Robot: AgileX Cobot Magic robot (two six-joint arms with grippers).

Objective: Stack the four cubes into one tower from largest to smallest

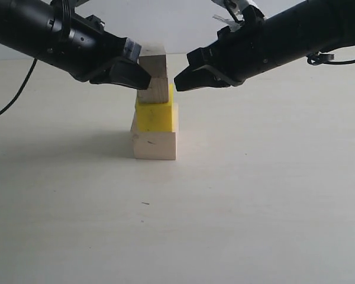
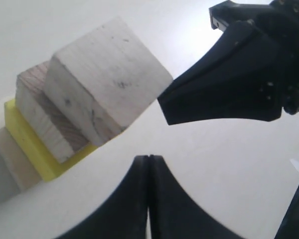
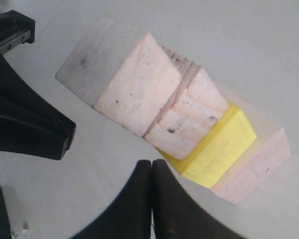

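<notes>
Left gripper [image 1: 143, 80]: black jaws pressed together, holding nothing. Its tip sits just beside the upper tower, a gap showing in the right wrist view.

Centre, on the pale tabletop [image 1: 254, 207]: the tower [image 1: 155, 106] stands upright as a single column.
- large pale bare-wood cube [image 1: 155, 146] at the base
- bright yellow cube [image 1: 157, 117] on it
- medium pale bare-wood cube [image 1: 154, 90] next
- small pale bare-wood cube [image 1: 154, 64] on top

The edges are not squarely aligned.

Right gripper [image 1: 178, 83]: jaws fully closed and empty. Its tip is level with the medium cube and just beside it; contact cannot be told.
</notes>
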